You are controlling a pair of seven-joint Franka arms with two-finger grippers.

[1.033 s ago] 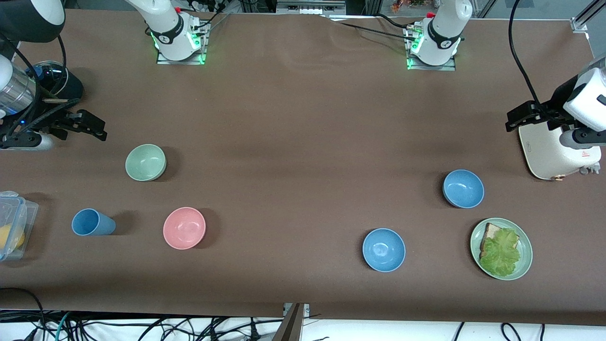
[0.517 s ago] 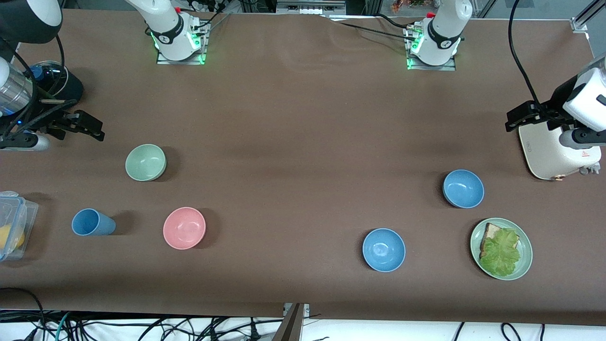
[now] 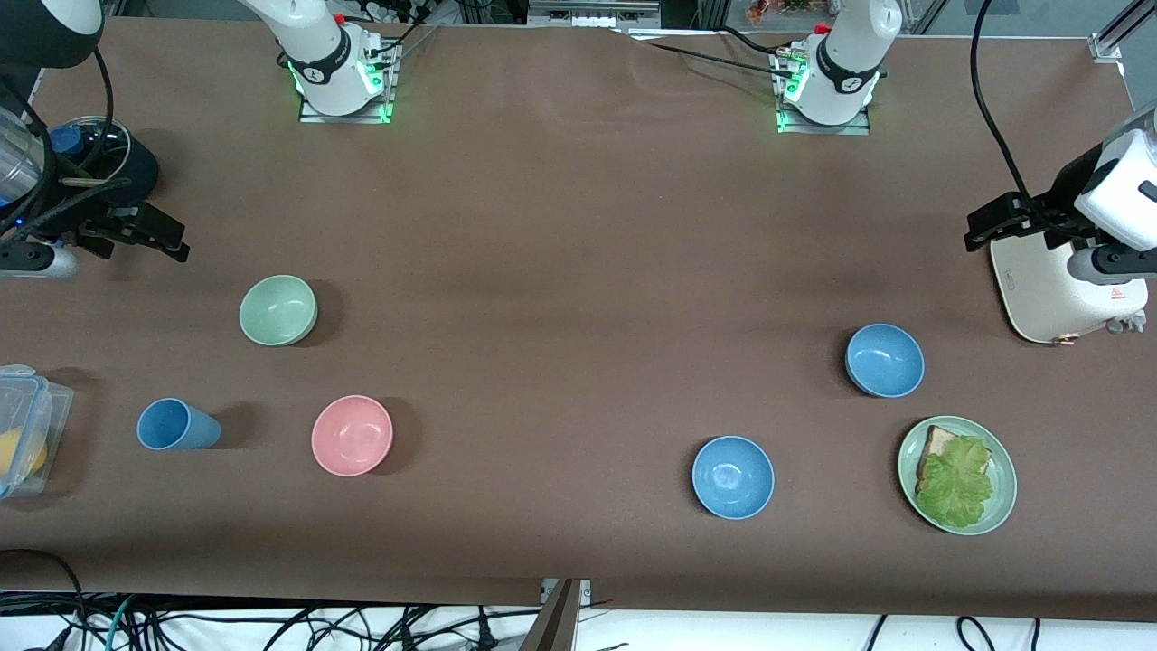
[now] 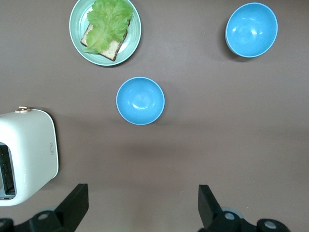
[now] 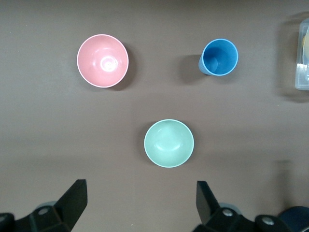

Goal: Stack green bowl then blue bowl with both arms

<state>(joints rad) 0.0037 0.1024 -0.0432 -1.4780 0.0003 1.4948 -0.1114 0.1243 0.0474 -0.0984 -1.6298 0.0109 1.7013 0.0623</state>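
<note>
The pale green bowl point(image 3: 277, 310) sits empty on the brown table toward the right arm's end; it also shows in the right wrist view point(image 5: 169, 143). Two blue bowls stand toward the left arm's end: one point(image 3: 885, 360) point(image 4: 140, 100) beside the toaster, the other point(image 3: 733, 476) point(image 4: 251, 30) nearer the front camera. My right gripper point(image 3: 136, 242) point(image 5: 140, 203) is open and empty, over bare table beside the green bowl. My left gripper point(image 3: 994, 224) point(image 4: 142, 205) is open and empty, over the table beside the toaster.
A pink bowl point(image 3: 352, 435) and a blue cup point(image 3: 176, 425) stand nearer the camera than the green bowl. A clear box point(image 3: 23, 441) sits at the table's end. A green plate point(image 3: 1005, 506) bears toast and lettuce. A white toaster point(image 3: 1058, 289) stands under the left arm.
My right gripper has drifted away from the green bowl, toward the right arm's end of the table. The left arm and all bowls have not moved.
</note>
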